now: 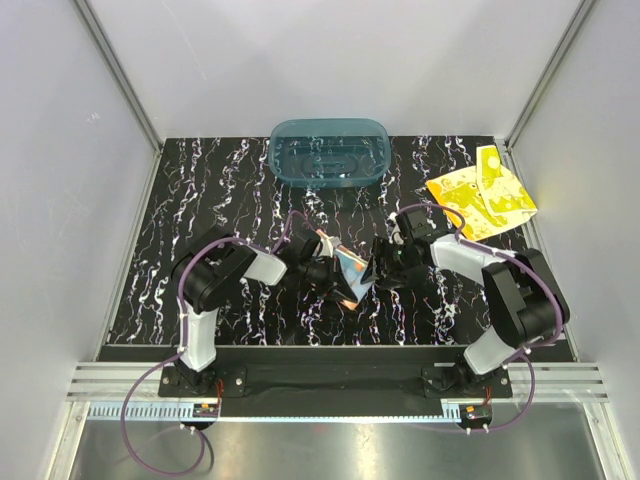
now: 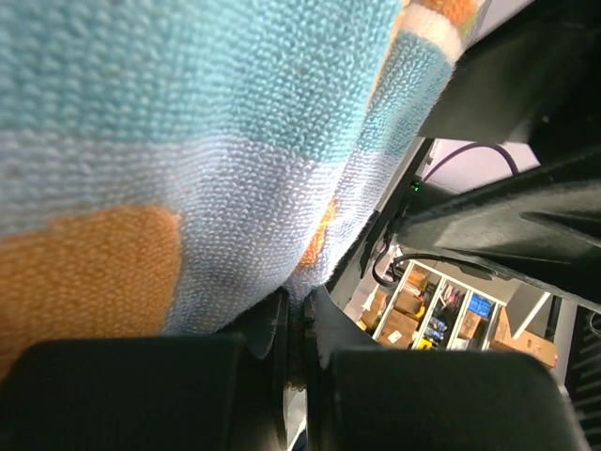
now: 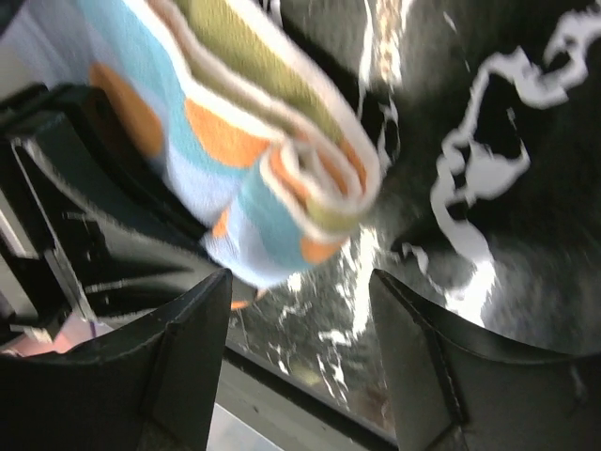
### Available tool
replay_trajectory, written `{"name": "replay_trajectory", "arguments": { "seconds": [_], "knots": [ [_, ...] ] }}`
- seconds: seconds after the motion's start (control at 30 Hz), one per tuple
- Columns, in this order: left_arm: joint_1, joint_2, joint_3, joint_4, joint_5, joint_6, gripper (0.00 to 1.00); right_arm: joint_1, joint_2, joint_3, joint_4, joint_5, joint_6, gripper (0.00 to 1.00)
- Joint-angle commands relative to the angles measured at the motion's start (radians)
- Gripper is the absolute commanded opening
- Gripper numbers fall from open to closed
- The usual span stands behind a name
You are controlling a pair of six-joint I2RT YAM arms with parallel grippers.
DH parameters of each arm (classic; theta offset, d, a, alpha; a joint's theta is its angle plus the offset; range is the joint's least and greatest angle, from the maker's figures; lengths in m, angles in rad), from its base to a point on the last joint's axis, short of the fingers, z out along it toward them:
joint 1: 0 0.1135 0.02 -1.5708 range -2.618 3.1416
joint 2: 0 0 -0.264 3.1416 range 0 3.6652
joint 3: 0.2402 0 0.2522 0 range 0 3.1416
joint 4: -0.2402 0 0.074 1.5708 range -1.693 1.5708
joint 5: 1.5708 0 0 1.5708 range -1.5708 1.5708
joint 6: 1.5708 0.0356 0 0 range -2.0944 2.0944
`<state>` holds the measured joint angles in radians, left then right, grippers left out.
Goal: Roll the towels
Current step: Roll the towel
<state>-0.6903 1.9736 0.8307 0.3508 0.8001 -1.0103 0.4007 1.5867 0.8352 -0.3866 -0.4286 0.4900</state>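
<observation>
The partly rolled blue-and-orange towel (image 3: 272, 141), pinched in the left gripper (image 2: 296, 315), is just ahead of the right gripper (image 3: 299, 287), its jaws wide and empty.

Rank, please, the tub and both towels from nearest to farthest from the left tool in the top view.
1. Blue towel: gripped by the left tool, centre.
2. Tub: back centre.
3. Yellow towel: back right.

A robotics lab: white-walled test booth (image 1: 330, 60) with aluminium frame (image 1: 120, 75), stocked storage shelves (image 2: 427, 310) beyond.
</observation>
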Motion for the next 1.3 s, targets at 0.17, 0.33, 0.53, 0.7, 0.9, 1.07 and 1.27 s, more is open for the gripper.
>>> {"name": "replay_trajectory", "arguments": {
  "seconds": [0.17,0.33,0.53,0.7,0.9,1.07,1.27],
  "knots": [
    [0.025,0.047,-0.041,-0.112,-0.045,0.038,0.00,0.003,0.110,-0.028,0.213,-0.065,0.062,0.62],
    [0.031,0.031,-0.050,-0.108,-0.056,0.032,0.00,0.007,0.151,-0.050,0.284,-0.088,0.084,0.35],
    [0.029,-0.041,-0.028,-0.231,-0.181,0.078,0.32,0.010,0.147,-0.041,0.256,-0.093,0.078,0.07],
    [0.006,-0.241,0.048,-0.524,-0.442,0.195,0.46,0.012,0.125,-0.005,0.168,-0.058,0.058,0.06],
    [-0.156,-0.390,0.224,-0.818,-0.875,0.309,0.47,0.020,0.104,0.022,0.111,-0.033,0.051,0.05],
    [-0.304,-0.394,0.344,-0.852,-1.030,0.375,0.40,0.027,0.107,0.042,0.075,-0.025,0.053,0.05],
    [-0.383,-0.325,0.377,-0.825,-1.006,0.401,0.34,0.030,0.111,0.054,0.054,-0.025,0.044,0.04]
  ]
}}
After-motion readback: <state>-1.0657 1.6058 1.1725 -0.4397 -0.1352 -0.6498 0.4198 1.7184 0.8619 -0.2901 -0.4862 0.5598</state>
